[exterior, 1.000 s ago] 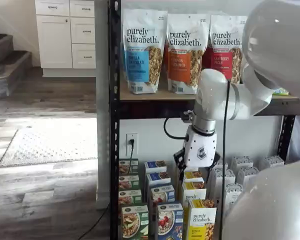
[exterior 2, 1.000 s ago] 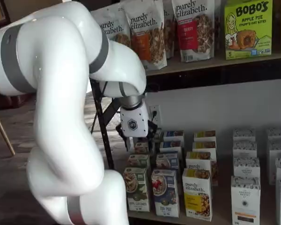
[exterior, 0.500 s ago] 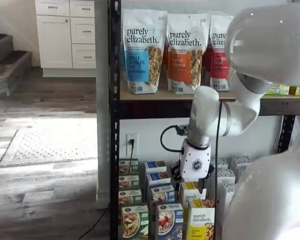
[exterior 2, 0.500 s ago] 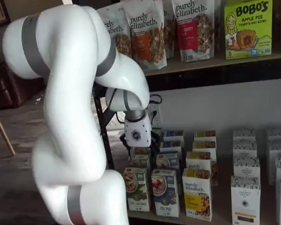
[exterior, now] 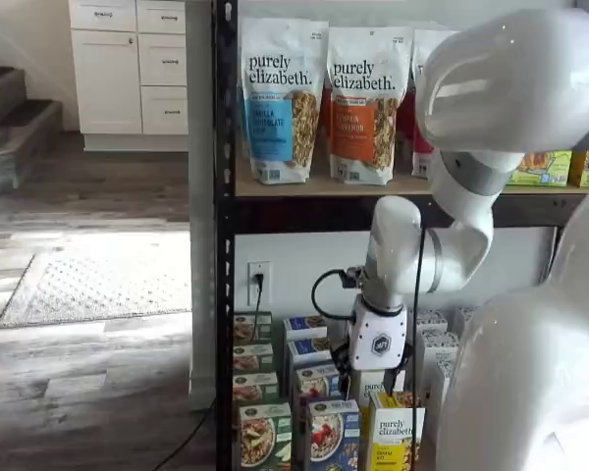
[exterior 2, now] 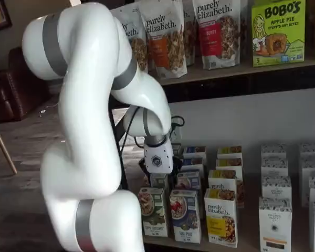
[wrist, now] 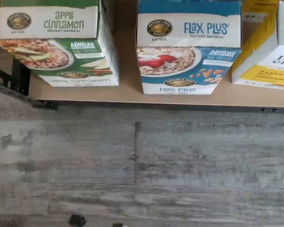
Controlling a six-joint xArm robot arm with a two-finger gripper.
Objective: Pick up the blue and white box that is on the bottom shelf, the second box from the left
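Note:
The blue and white box stands upright at the front edge of the bottom shelf, between a green-and-white box and a yellow one. It shows in both shelf views, at the head of its row. My gripper hangs over the rows just behind the front boxes, its white body above them. Its dark fingers show on both sides of the body in the shelf views. In the wrist view two dark tips show apart over the floor with nothing between them. No box is held.
A green-and-white box and a yellow-and-white box flank the target closely. More rows of boxes stand behind and to the right. Tall pouches fill the upper board. A black rack post is at the left.
The arm has come down and shifted toward the front rows of boxes, so the gripper hangs lower and closer to them. No box has moved.

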